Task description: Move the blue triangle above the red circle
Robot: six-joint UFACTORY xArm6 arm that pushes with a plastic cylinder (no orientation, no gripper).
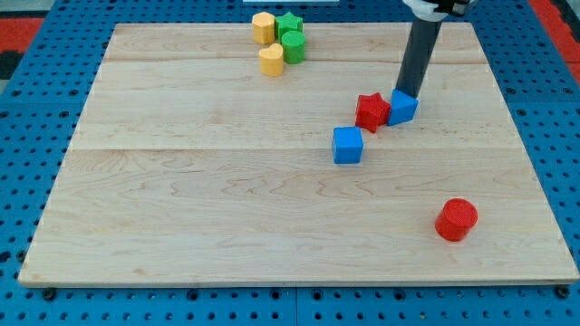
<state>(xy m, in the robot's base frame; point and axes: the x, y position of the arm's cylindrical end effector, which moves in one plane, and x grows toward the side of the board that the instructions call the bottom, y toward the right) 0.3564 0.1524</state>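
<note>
The blue triangle (403,107) lies right of the board's middle, touching the red star (372,111) on its left. My tip (407,93) rests at the blue triangle's top edge, touching it. The red circle (456,220), a short cylinder, stands near the view's bottom right, well below the triangle. A blue cube (348,145) lies just below and left of the red star.
At the view's top, left of centre, is a cluster: a yellow hexagon block (264,27), a green star (288,23), a green cylinder (294,46) and a yellow block (271,60). The wooden board (181,181) sits on a blue perforated table.
</note>
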